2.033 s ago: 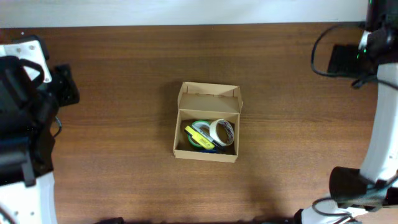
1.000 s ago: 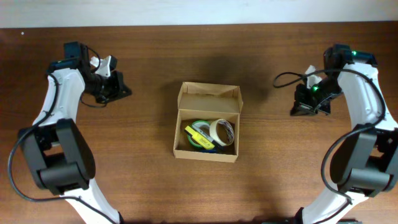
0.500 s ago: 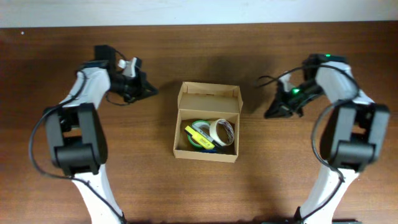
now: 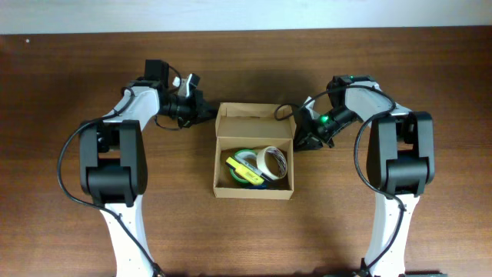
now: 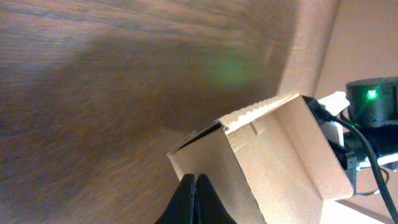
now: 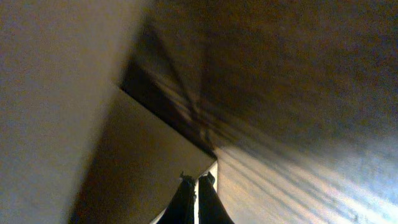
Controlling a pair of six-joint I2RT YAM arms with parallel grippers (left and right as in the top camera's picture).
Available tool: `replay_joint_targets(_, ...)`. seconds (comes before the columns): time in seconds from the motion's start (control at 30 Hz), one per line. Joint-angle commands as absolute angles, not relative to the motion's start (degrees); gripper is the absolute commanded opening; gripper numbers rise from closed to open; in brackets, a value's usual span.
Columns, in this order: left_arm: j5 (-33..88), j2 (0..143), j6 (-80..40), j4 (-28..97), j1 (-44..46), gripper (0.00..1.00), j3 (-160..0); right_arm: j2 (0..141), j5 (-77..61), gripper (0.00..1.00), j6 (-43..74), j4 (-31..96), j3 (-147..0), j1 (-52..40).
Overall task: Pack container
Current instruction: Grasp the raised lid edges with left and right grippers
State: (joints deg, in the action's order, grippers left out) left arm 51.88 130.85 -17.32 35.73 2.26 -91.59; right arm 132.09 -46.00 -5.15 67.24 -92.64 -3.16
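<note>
Two closed claws, seemingly against container

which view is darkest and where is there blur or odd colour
overhead: sharp and evenly lit, only a soft shadow on the table behind the cardboard box; left wrist: wood grain smeared and soft, with a faint green tint, the box edge crisper; right wrist: darkest, the box wall in deep shadow, the right fingers silhouetted, streaks of light on the wood lower right
</note>
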Motion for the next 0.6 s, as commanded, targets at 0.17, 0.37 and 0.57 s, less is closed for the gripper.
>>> replay_joint_targets(0.17, 60.3, 131.6, -22.3, 30.3, 3.9, 0.02, -91.6, 132.5, -54.9, 0.04, -7.6, 67.5, -95.7, -3.4)
replay_joint_targets(0.37, 62.3, 131.6, -22.3, 30.2, 4.0, 0.02, -91.6, 132.5, -57.4, 0.04, -10.8, 72.2, -100.7, -3.4)
replay_joint_targets(0.57, 65.6, 131.6, -22.3, 30.0, 4.0, 0.02, -91.6, 132.5, -56.0, 0.04, -14.8, 79.4, -105.3, -3.4)
